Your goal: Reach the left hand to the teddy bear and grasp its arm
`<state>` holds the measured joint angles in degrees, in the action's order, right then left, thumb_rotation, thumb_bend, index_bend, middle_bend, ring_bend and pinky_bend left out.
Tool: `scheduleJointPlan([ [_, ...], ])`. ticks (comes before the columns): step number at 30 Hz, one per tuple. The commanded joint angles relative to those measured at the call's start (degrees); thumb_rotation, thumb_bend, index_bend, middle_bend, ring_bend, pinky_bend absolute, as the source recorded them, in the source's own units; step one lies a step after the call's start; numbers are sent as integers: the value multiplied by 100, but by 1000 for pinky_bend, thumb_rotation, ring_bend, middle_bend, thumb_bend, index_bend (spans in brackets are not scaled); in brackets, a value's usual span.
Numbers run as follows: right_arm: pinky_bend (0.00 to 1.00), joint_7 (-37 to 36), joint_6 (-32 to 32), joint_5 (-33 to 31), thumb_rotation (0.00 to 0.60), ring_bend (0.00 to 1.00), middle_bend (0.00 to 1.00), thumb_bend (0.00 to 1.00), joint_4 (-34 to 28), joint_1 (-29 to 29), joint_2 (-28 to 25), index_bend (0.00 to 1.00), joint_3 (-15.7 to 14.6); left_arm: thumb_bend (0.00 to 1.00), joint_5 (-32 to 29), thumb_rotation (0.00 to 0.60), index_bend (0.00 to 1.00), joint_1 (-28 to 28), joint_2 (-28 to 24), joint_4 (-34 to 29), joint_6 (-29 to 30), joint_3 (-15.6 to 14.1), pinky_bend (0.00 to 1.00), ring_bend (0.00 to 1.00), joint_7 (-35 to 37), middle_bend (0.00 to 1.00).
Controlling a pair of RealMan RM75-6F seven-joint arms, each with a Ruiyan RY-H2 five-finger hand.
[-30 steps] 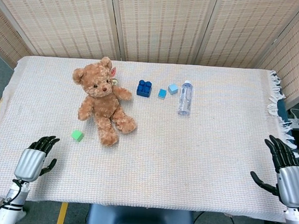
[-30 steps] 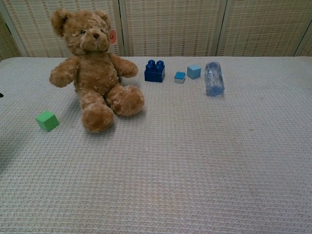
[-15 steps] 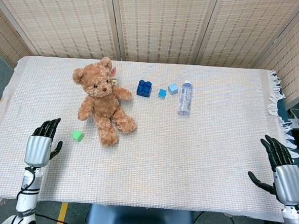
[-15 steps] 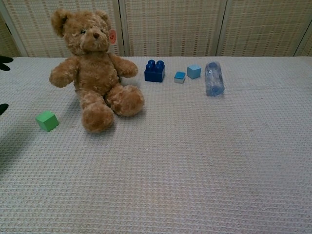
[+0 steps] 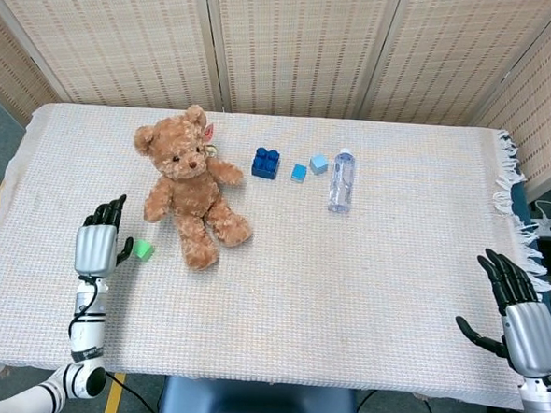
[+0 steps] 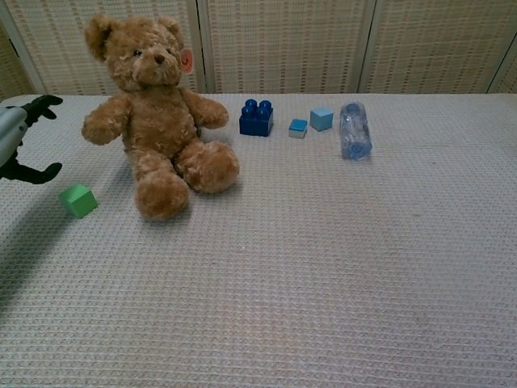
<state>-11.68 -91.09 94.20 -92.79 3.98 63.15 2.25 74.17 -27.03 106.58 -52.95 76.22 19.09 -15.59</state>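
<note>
A brown teddy bear (image 5: 189, 196) (image 6: 156, 121) sits at the back left of the table, arms spread to either side. My left hand (image 5: 99, 239) (image 6: 18, 139) hovers open to the bear's left, fingers pointing at the far side, a short gap from the bear's nearer arm (image 5: 158, 200) (image 6: 103, 125). It holds nothing. My right hand (image 5: 522, 310) stays open at the table's front right corner, far from the bear, and shows only in the head view.
A green cube (image 5: 143, 249) (image 6: 77, 200) lies just right of my left hand. A dark blue brick (image 5: 266, 162), two light blue cubes (image 5: 309, 167) and a lying clear bottle (image 5: 341, 181) sit right of the bear. The cloth-covered table (image 5: 345, 286) is backed by wicker screens.
My left hand has moved forward and rightward toward the bear, now level with the green cube and entering the chest view. The right hand has barely shifted.
</note>
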Motion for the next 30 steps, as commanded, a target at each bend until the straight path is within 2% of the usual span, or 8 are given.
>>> scheduleJointPlan([
  [1, 102, -7, 16, 9, 600, 0, 8, 120, -1, 5, -9, 0, -11, 343, -127, 600, 84, -127, 87, 41, -92, 110, 357, 177, -50, 163],
  [6, 102, -12, 36, 3, 600, 0, 8, 120, -5, 12, -17, 0, -13, 343, -275, 600, 101, -217, 129, 9, -174, 185, 360, 186, -161, 176],
  [9, 103, -8, 40, 8, 600, 0, 8, 120, -7, 15, -16, 0, -16, 342, -432, 600, 144, -302, 163, -50, -284, 262, 367, 219, -241, 216],
  [11, 103, 3, 55, 22, 600, 0, 8, 120, -1, 18, -13, 0, -30, 340, -552, 600, 173, -425, 217, -159, -341, 390, 370, 236, -247, 245],
  [19, 103, 8, 91, 24, 600, 0, 8, 120, -11, 31, -21, 0, -44, 336, -814, 600, 240, -592, 194, -544, -376, 513, 380, 270, -461, 305],
  [30, 104, -25, 98, 1, 600, 0, 8, 120, -10, 37, -33, 0, -34, 331, -1216, 600, 248, -707, 110, -973, -490, 577, 391, 279, -771, 299],
])
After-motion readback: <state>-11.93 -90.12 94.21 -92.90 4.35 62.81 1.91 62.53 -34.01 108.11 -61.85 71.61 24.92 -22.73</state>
